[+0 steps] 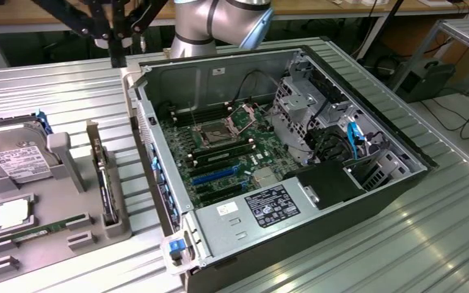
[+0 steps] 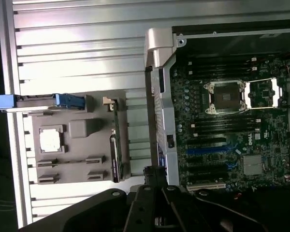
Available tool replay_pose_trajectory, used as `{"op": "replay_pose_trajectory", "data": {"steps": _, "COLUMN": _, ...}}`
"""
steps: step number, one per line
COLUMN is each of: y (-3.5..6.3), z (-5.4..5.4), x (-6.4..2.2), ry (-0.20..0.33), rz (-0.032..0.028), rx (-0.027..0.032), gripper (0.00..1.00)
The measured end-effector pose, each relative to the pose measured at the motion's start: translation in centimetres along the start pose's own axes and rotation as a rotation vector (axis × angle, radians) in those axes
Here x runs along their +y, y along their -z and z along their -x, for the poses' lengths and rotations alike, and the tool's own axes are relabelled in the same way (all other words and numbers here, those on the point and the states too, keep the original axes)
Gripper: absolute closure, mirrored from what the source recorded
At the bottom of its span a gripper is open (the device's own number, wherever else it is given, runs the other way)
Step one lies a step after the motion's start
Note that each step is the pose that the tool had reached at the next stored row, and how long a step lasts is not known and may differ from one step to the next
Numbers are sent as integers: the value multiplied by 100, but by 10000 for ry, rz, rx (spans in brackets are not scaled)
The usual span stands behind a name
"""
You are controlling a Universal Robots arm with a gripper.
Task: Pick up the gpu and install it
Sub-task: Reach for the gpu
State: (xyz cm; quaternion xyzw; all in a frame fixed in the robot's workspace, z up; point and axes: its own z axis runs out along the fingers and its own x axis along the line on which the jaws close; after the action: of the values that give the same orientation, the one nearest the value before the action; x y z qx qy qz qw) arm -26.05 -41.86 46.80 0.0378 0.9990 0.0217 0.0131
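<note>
Bench (image 1: 47,91): ribbed bare metal with a bright sheen; I see glare along the slats. Case (image 1: 210,82): dull grey sheet metal inside, matt black shell outside. Tray (image 1: 59,204): smooth matt grey plastic. Drive (image 1: 14,159): silver metal, white paper label. Gpu (image 1: 104,189): matt black face; I make out a silver metal bracket. Board (image 1: 255,143): green, faintly glossy.

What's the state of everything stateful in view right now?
Thin black gpu card with silver bracket: upright on edge in grey tray, untouched.
Black tower case: on its side, panel off.
Metal CPU socket: frame flipped open.
Blue expansion slot: empty.
Black gripper: shut, empty.
</note>
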Motion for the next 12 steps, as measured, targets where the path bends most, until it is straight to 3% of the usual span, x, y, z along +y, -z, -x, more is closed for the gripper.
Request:
{"op": "replay_pose_trajectory", "data": {"steps": 8, "y": -168, "z": -369, "x": -128, "ry": -1, "rz": 0, "rx": 1, "gripper": 89}}
{"op": "replay_pose_trajectory", "data": {"steps": 12, "y": -250, "z": -427, "x": -172, "ry": 0, "rz": 0, "rx": 1, "gripper": 89}}
